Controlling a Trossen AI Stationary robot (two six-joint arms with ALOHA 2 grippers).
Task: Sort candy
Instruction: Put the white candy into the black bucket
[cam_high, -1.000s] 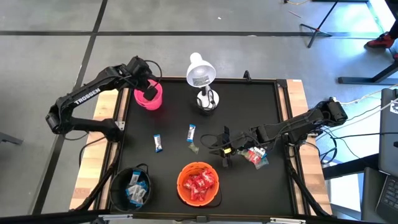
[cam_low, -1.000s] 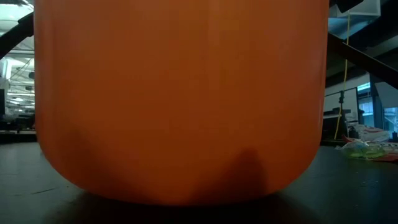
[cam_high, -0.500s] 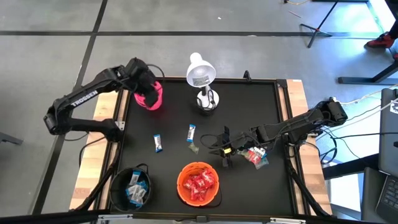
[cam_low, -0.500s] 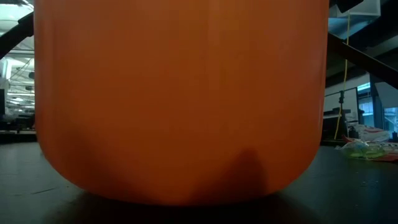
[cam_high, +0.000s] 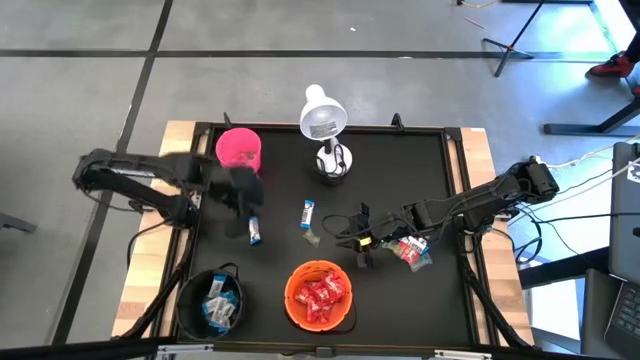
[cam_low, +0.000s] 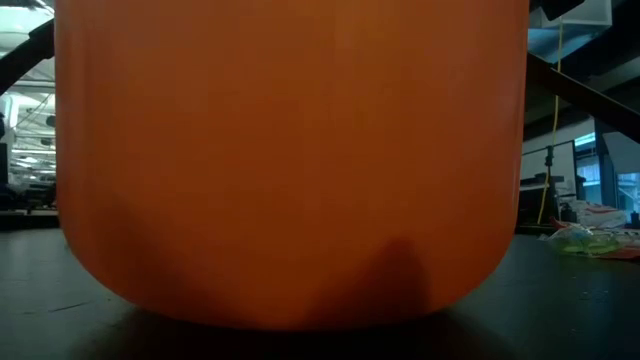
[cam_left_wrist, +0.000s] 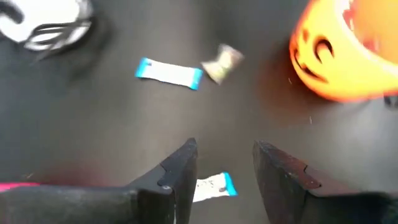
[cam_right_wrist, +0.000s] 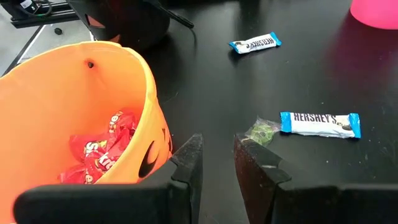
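Nearest the table's front edge, a round orange plastic bowl with a black jack-o'-lantern face (cam_high: 319, 296) holds a heap of red wrapped candies (cam_right_wrist: 102, 152). Beside it to the left, a black bowl (cam_high: 211, 302) holds blue-and-white wrapped candies (cam_high: 217, 305).

Farther in, the right gripper (cam_high: 362, 241) rests low over the black table mat (cam_high: 400, 170), just right of the orange bowl. Its fingers (cam_right_wrist: 186, 163) stand a narrow gap apart with nothing between them. A small cluster of mixed wrapped candy (cam_high: 412, 251) lies beside that arm.

On the mat's middle lie a blue-and-white Hershey's bar (cam_right_wrist: 319, 123), a small greenish clear-wrapped sweet (cam_right_wrist: 262, 130) touching its end, and a second blue-and-white bar (cam_right_wrist: 255, 43) farther left.

The left gripper (cam_left_wrist: 224, 171) hovers over that second bar, its jaws parted and empty.

At the far side stand a pink plastic cup (cam_high: 238, 149) and a white desk lamp (cam_high: 323, 120).
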